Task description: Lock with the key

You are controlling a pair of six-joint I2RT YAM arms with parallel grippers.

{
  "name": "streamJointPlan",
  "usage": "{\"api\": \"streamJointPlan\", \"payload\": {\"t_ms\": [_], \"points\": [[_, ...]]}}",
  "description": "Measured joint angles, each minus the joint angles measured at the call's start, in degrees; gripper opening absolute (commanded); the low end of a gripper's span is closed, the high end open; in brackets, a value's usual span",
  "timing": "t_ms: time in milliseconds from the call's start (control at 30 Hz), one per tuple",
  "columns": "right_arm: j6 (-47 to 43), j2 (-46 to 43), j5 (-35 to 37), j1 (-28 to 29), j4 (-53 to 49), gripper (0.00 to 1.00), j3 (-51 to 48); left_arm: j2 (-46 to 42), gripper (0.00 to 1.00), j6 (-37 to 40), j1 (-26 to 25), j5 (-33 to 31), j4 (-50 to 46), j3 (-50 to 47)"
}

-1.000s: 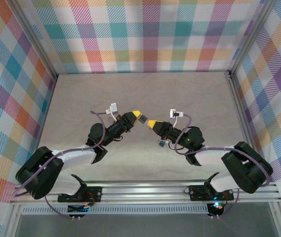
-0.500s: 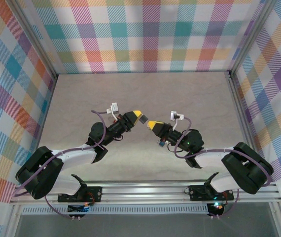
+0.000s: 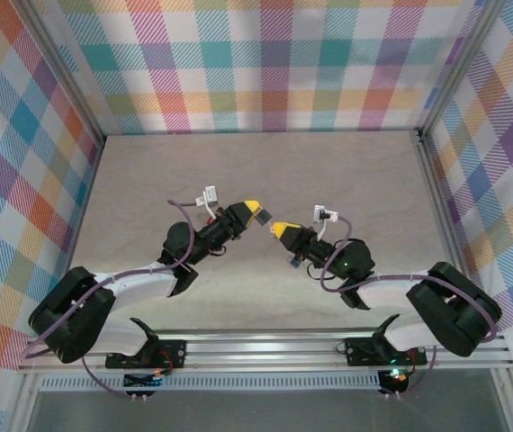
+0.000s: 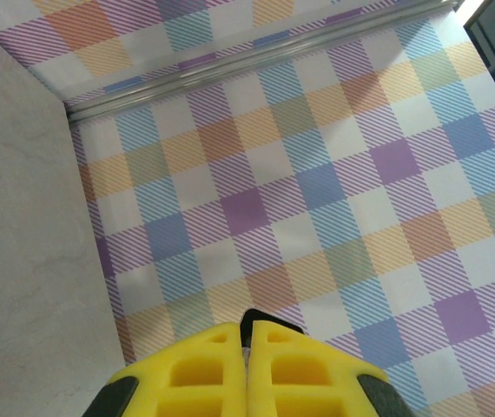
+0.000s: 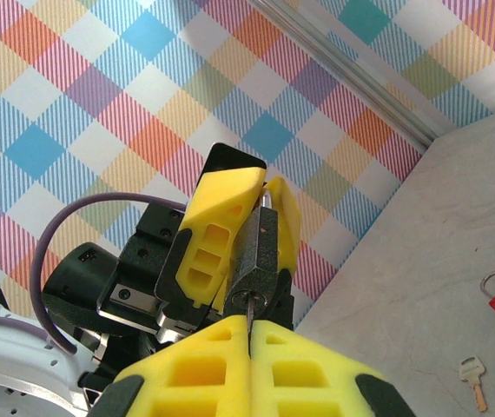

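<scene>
Within left hand (image 5: 260, 180), black padlock (image 5: 260, 252); right hand (image 5: 249, 325), key (image 5: 250, 304)

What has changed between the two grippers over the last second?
The right gripper has barely moved, so the gap to the left gripper looks about the same. Nothing was taken hold of or let go. The left gripper stays shut on the black padlock, and the right stays shut on the key, whose tip is at the padlock's end. The left arm has not moved.
</scene>
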Motion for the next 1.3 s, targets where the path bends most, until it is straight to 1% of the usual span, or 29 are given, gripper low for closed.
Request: {"api": "streamJointPlan", "payload": {"t_ms": [467, 500, 600, 667, 733, 900, 933, 967, 1000, 1033, 1067, 1133, 1300], "points": [[-1.4, -0.7, 1.8, 1.2, 1.3, 0.0, -1.5, 0.0, 0.0, 0.1, 0.0, -1.2, -2.1, 2.6], [-1.5, -1.0, 1.6, 1.3, 1.3, 0.0, -1.9, 0.0, 0.0, 0.1, 0.0, -2.2, -2.1, 2.8], [-2.1, -1.1, -1.5, 2.6, -0.9, 0.0, -4.5, -0.1, 0.0, -0.1, 1.7, -8.1, 0.6, 5.2], [-2.3, -1.0, -2.9, 3.1, -2.5, 0.0, -5.7, -0.4, 0.0, -0.2, 2.4, -10.5, 2.5, 6.7], [-2.5, -1.0, -3.5, 3.2, -3.4, 0.0, -6.0, -0.8, 0.0, -0.3, 2.7, -12.0, 4.1, 7.6], [-2.7, -1.6, -3.0, 2.8, -4.0, 0.0, -6.0, -0.9, 0.0, -1.0, 2.6, -12.7, 5.2, 7.8], [-2.6, -1.9, -3.0, 2.5, -4.2, 0.06, -6.0, -0.9, 0.0, -1.1, 2.6, -12.7, 5.2, 7.7], [-2.3, -2.1, -3.3, 2.0, -4.6, 0.22, -5.9, -0.9, 0.0, -1.2, 2.6, -12.6, 5.2, 7.7], [-2.2, -2.1, -3.5, 1.5, -4.9, 0.4, -5.5, -0.8, 0.0, -1.3, 2.5, -12.6, 5.2, 7.7], [-2.1, -2.1, -3.8, 1.2, -5.2, 0.49, -5.0, -0.8, 0.0, -1.4, 2.4, -12.6, 5.2, 7.7], [-2.1, -2.1, -4.2, 0.9, -5.3, 0.54, -4.4, -0.7, 0.0, -1.5, 2.2, -12.5, 5.2, 7.7], [-2.3, -2.4, -4.8, 0.5, -5.4, 0.59, -3.3, -0.5, 0.0, -1.6, 1.8, -12.1, 5.3, 7.7], [-3.3, -6.6, -5.0, -0.2, -8.3, 0.64, -2.4, 0.1, 0.0, -1.8, 1.2, -11.7, 5.2, 5.6]]}}
